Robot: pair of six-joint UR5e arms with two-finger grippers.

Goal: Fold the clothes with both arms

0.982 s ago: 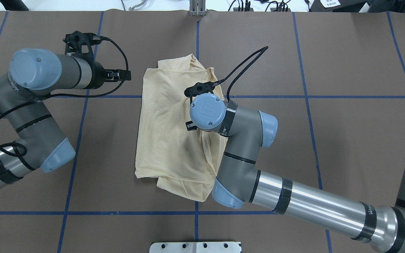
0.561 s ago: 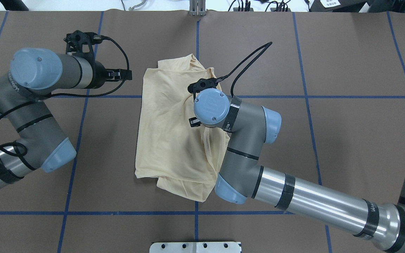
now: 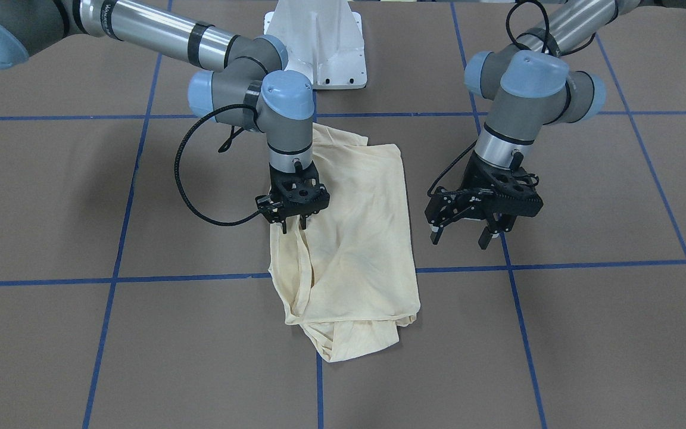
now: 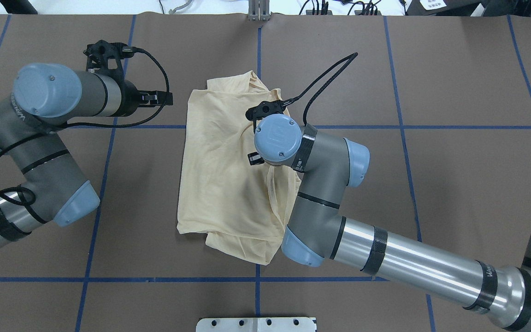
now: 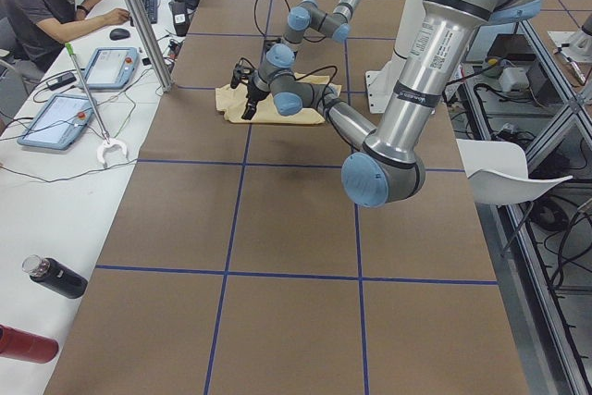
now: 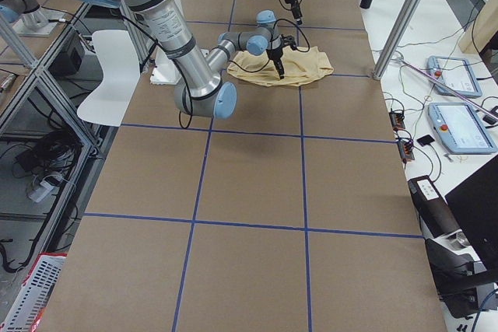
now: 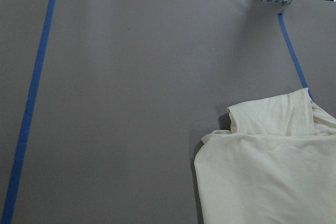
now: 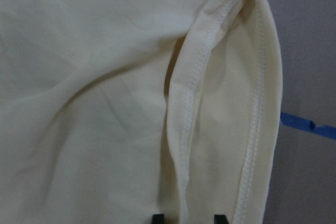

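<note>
Brown tabletop (image 3: pixel 587 333) crossed by blue tape lines carries the cream T-shirt (image 3: pixel 358 238), which lies rumpled and partly folded near the middle. The right arm (image 3: pixel 286 128) bends over the shirt's edge, wrist pointing straight down. The right end effector (image 3: pixel 293 226) has its fingers slightly apart, astride a stitched fold. The left arm (image 3: pixel 513 116) hangs beside the shirt, clear of it — the left end effector (image 3: pixel 460 240) is spread wide above the tabletop.

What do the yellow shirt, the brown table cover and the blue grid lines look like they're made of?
Shirt: thin, soft knit fabric, probably cotton jersey, with a matte look; it drapes in soft creases and shows stitched hems.
Table cover: a matte brown sheet, perhaps paper or a thin mat; it lies flat with no sheen.
Blue grid lines: they look like adhesive tape, narrow strips laid flat on the cover.
</note>
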